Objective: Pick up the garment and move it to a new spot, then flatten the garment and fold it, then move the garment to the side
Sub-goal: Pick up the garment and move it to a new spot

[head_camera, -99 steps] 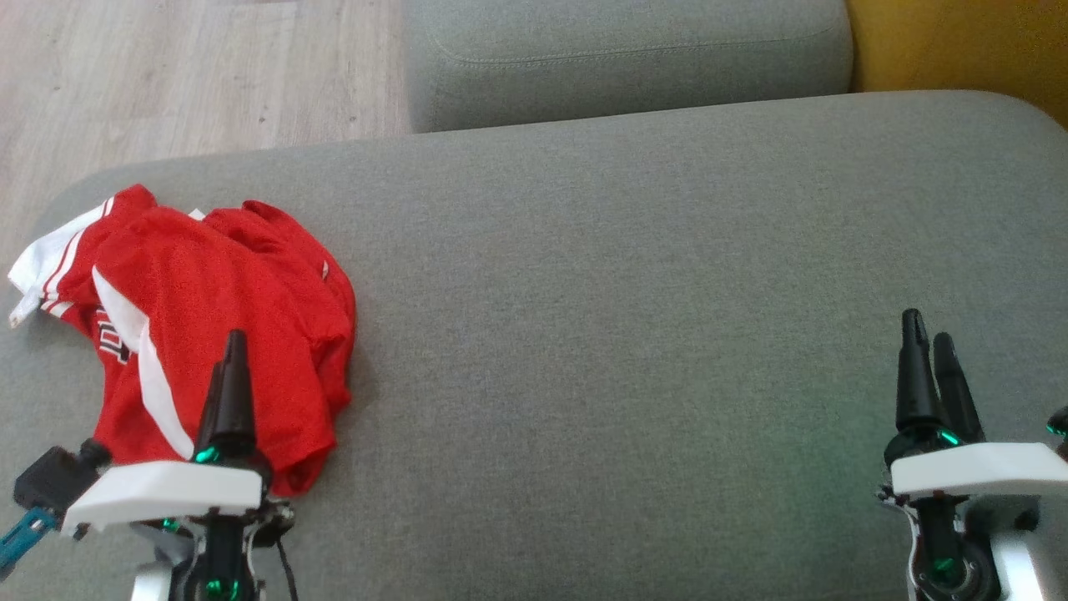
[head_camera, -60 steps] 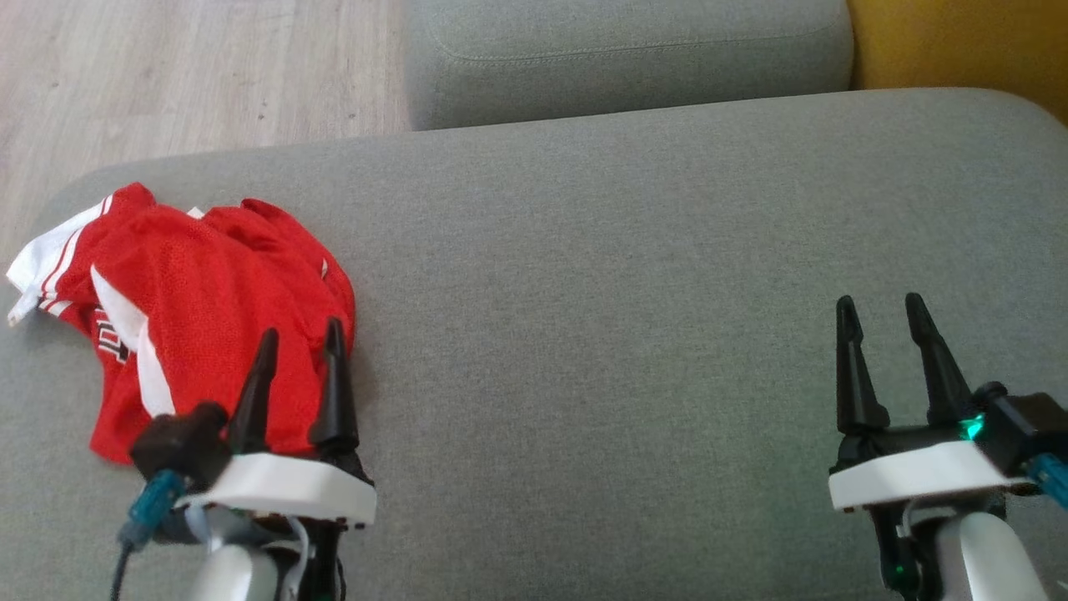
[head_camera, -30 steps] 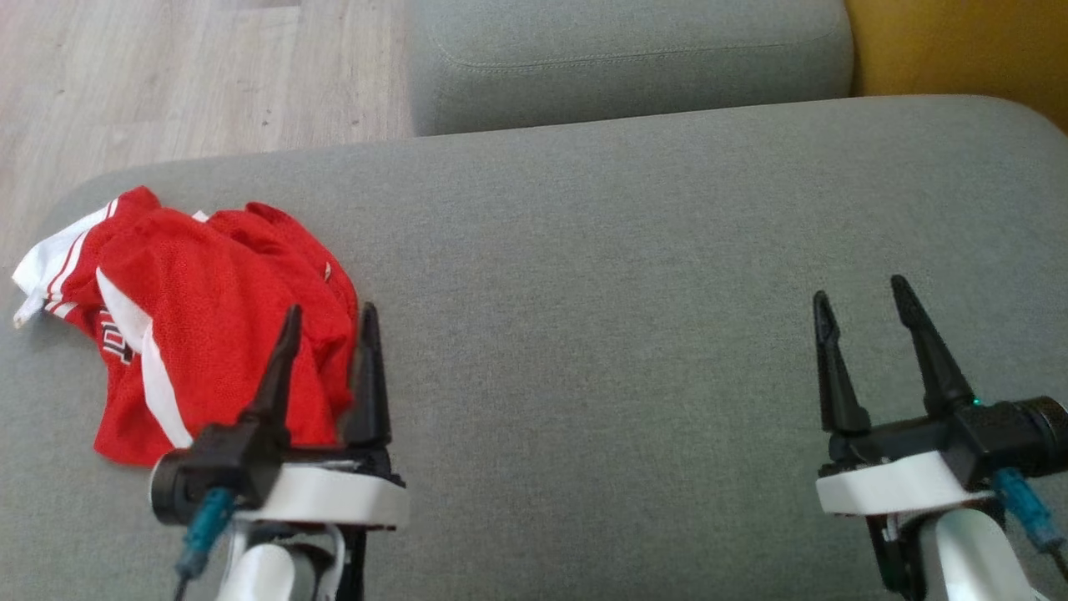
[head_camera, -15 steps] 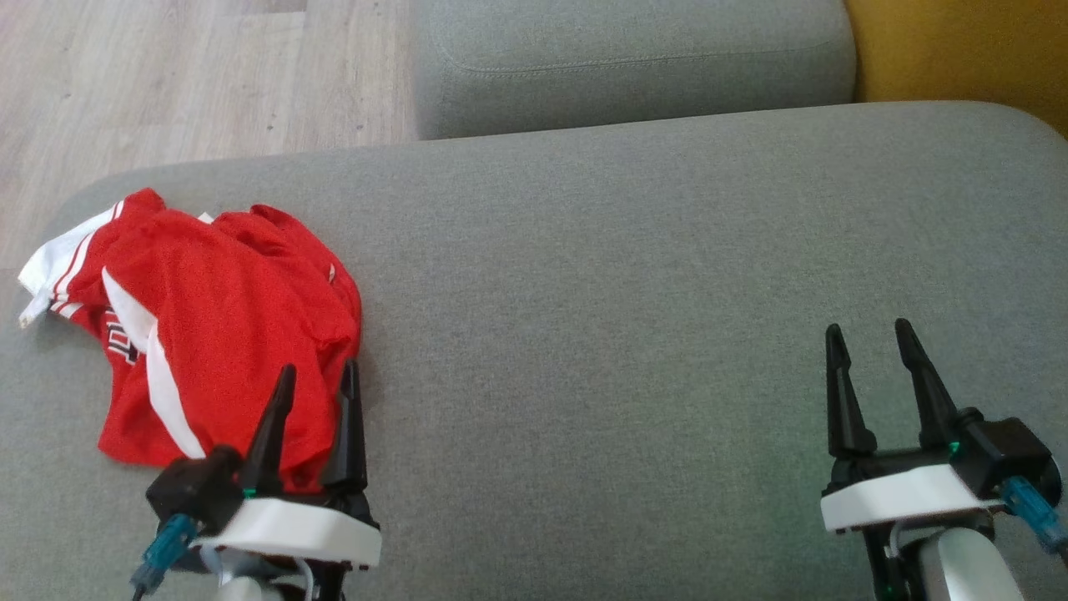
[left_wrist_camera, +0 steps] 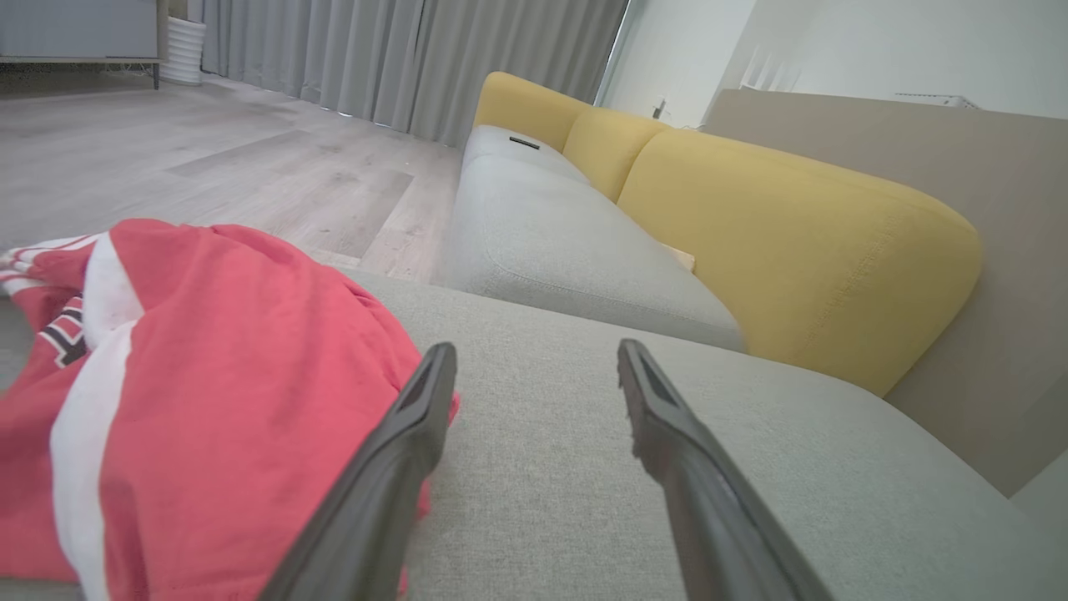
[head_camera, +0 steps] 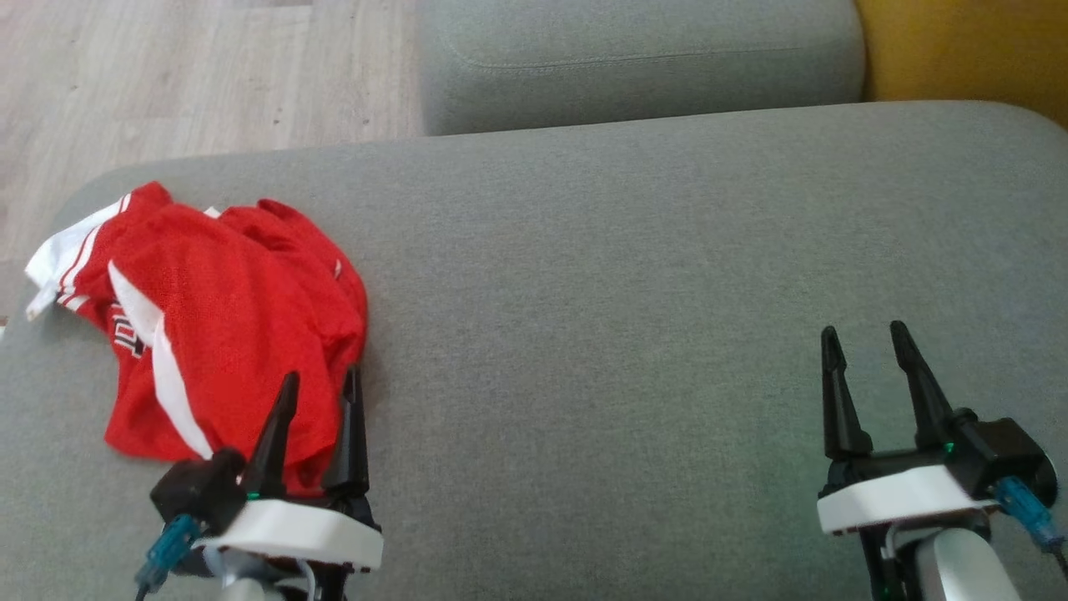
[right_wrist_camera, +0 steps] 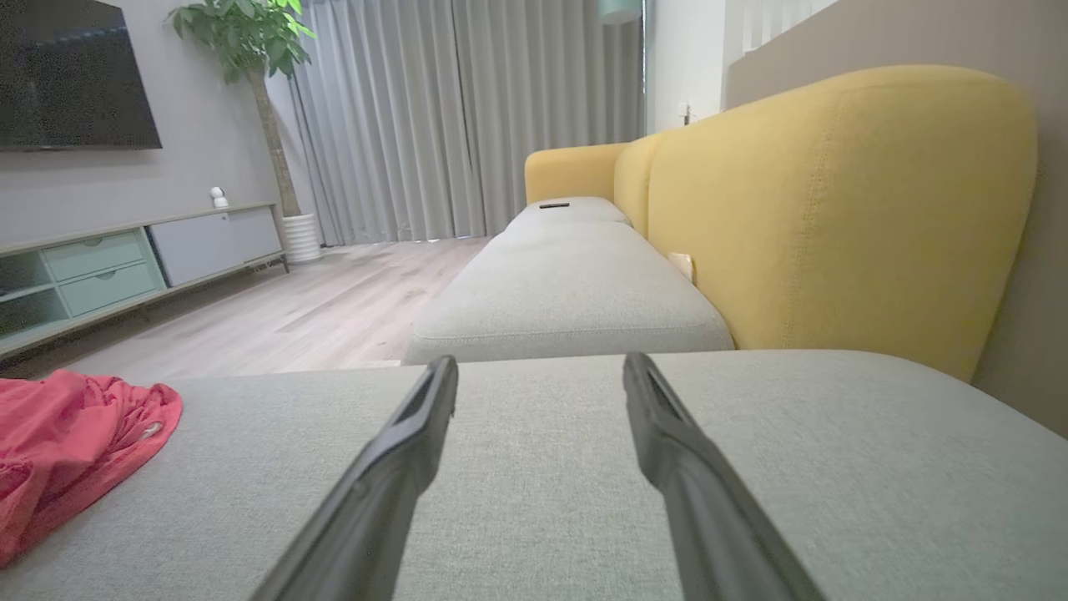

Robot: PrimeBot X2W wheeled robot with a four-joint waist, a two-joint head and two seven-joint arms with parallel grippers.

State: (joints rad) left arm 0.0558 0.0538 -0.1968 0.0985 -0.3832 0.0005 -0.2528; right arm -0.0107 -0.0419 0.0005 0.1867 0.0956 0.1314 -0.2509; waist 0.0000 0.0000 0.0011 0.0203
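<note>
Nearest, left gripper (head_camera: pixel 321 373): lower left of the head view; released, fingers spread, nothing held; tips at the near right edge of the garment (head_camera: pixel 225 309), one over red cloth, the other over bare grey; contact with the cloth impossible to judge.
right gripper (head_camera: pixel 862 329): lower right of the head view; likewise released, fingers apart, empty, over bare grey fabric, well apart from the garment.
garment: left side of the head view; red mesh with white stripes and trim, crumpled in a heap on the seat cushion, close to its left end.
seat cushion (head_camera: pixel 626 275): grey fabric, across the middle of the frame.
second cushion (head_camera: pixel 642 58): top centre, grey, beyond the first.
backrest (head_camera: pixel 959 42): upper right corner, yellow.
floor (head_camera: pixel 167 75): upper left, pale wood planks.
</note>
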